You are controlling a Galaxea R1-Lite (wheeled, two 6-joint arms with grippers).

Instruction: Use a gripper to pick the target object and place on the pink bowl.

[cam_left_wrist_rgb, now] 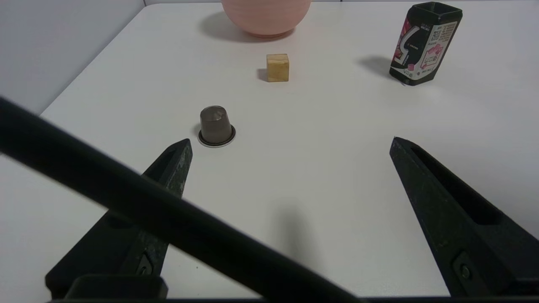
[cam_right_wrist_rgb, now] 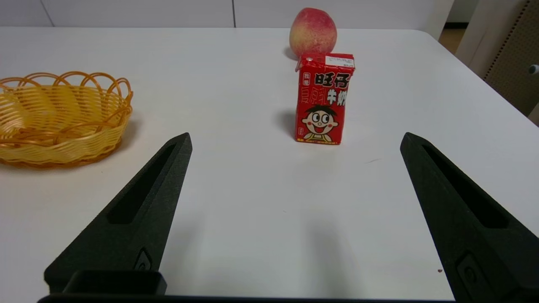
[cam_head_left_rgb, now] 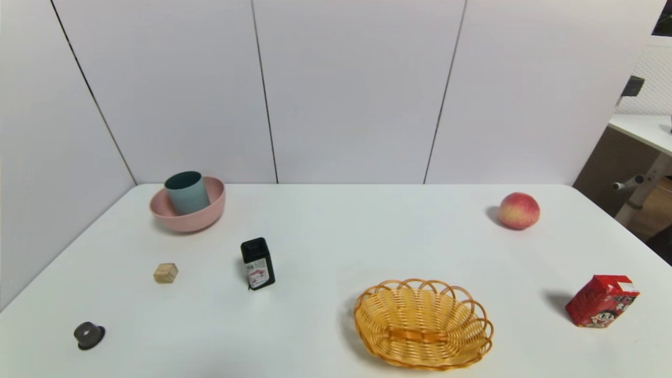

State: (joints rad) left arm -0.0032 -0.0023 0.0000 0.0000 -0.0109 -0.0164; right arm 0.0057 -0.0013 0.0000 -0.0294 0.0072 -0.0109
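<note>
cup (cam_head_left_rgb: 192, 195) tilted in one pink bowl (cam_head_left_rgb: 185, 222), two grippers, left (cam_left_wrist_rgb: 290, 143) and right (cam_right_wrist_rgb: 296, 136), fingers wide apart

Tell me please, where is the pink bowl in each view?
Head view: upper left, bowl with the cup inside.
Left wrist view: at the top edge, partly cut off.
Right wrist view: not in it.
Shared landmark: head and left wrist views both show the wooden cube.
</note>
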